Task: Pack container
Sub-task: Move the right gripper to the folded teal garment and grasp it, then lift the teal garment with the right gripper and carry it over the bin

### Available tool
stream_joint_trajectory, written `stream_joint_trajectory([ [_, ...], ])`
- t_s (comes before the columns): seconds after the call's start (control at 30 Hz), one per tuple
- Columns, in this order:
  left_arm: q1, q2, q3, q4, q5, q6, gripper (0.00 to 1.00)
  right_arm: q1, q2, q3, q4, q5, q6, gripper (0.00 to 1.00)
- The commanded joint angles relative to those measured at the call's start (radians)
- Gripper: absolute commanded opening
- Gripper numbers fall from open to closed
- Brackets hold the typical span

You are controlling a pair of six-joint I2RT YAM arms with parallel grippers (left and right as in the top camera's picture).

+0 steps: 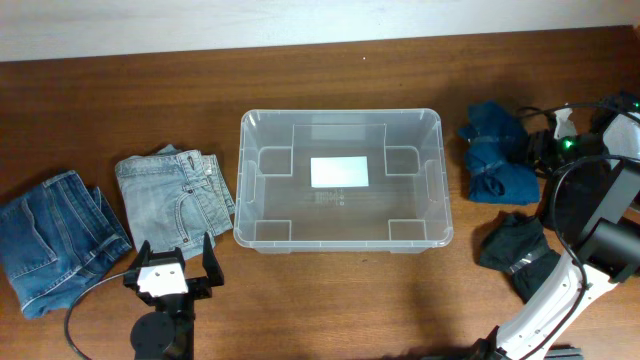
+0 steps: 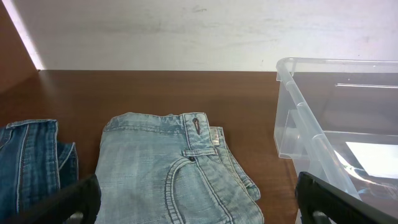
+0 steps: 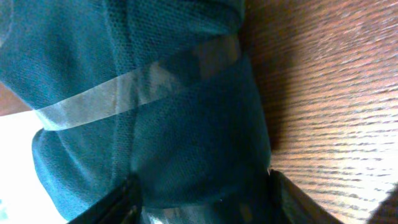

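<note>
The container is a clear plastic bin with a white label on its bottom, standing at the table's middle with nothing in it; its far left corner shows in the left wrist view. Folded light blue jeans lie left of it, also in the left wrist view. My left gripper is open just in front of these jeans, jaws wide apart. My right gripper is closing on a teal rolled garment banded with clear tape, which lies right of the container.
Folded dark blue jeans lie at the far left. A black garment lies at the right front, beside the right arm's base. Cables run near the teal garments at the right edge.
</note>
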Motion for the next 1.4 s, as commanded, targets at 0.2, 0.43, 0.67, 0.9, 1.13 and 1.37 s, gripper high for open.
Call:
stream_joint_trajectory([
  [0.2,0.004,-0.008,-0.01,0.004,0.004,0.019,1.0,0.006,0.04,-0.006,-0.035,0.032,-0.014,0.17],
  [0.43,0.004,-0.008,-0.01,0.004,0.004,0.019,0.99,0.004,0.039,0.018,-0.063,-0.079,-0.011,0.04],
  [0.67,0.004,-0.008,-0.01,0.003,0.004,0.019,0.99,0.005,0.038,0.235,-0.253,-0.11,-0.012,0.04],
  [0.9,0.004,-0.008,-0.01,0.004,0.004,0.019,0.99,0.005,0.038,0.563,-0.507,-0.129,-0.014,0.04],
  [1.13,0.004,-0.008,-0.01,0.004,0.004,0.019,0.99,0.037,-0.046,0.727,-0.603,-0.139,0.083,0.04],
  [1.37,0.004,-0.008,-0.01,0.004,0.003,0.019,0.99,0.12,-0.2,0.729,-0.603,-0.181,0.112,0.04],
])
